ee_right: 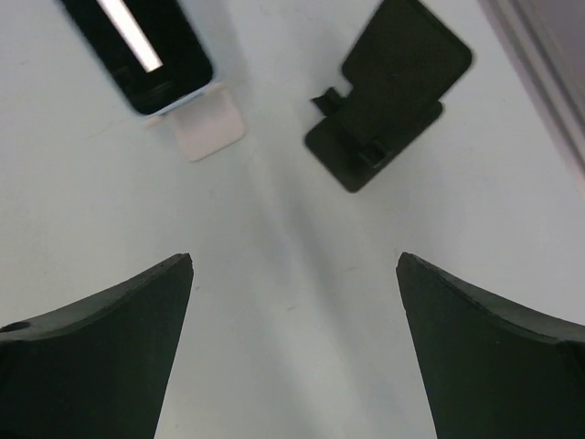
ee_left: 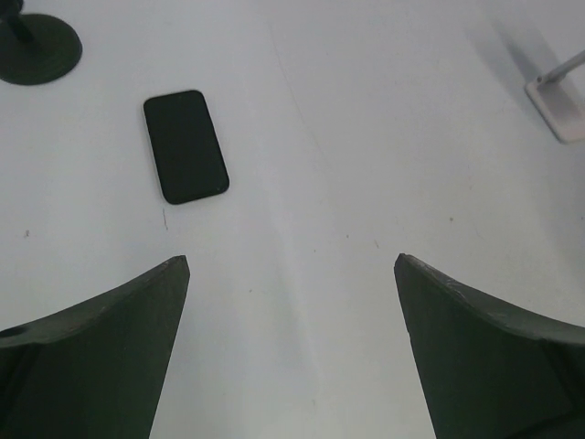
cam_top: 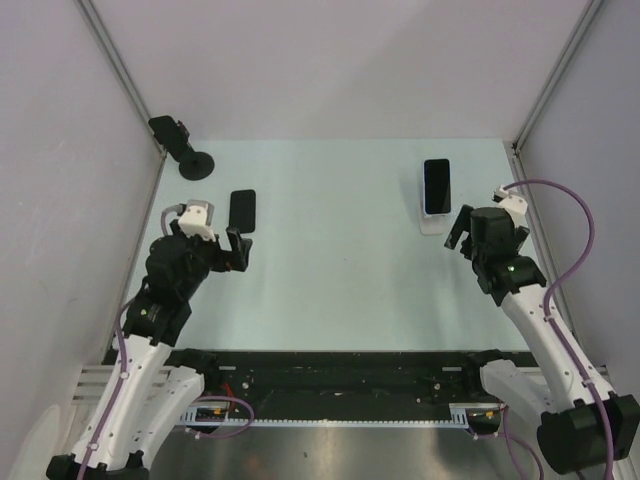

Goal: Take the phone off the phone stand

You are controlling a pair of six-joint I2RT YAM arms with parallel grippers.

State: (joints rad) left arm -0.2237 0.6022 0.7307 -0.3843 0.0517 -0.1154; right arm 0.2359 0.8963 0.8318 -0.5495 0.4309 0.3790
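Ok so, starting far left: there's a black round-footed mount in the back-left corner of the pale mint tabletop. Just right of it and a bit nearer, a plain black phone lies flat on the table, not in any holder. The left gripper hangs near it on the near side, not touching. Its jaws are spread wide apart with only bare table between them.

Over on the right half is the one that matters: a dark-screened phone with a pale blue edge, sitting in a small white plastic phone stand. It's leaned back with its bottom edge tucked against the stand's front lip. The right wrist view shows a bright streak of glare across its screen.

The right gripper sits near the stand, a little to its near-right. Its jaws are also wide apart, holding nothing, no contact with phone or stand.

Right of the white stand and apart from it is a matte black folding phone stand with a tilted backplate. The overhead view doesn't really show it because the right arm is in the way.
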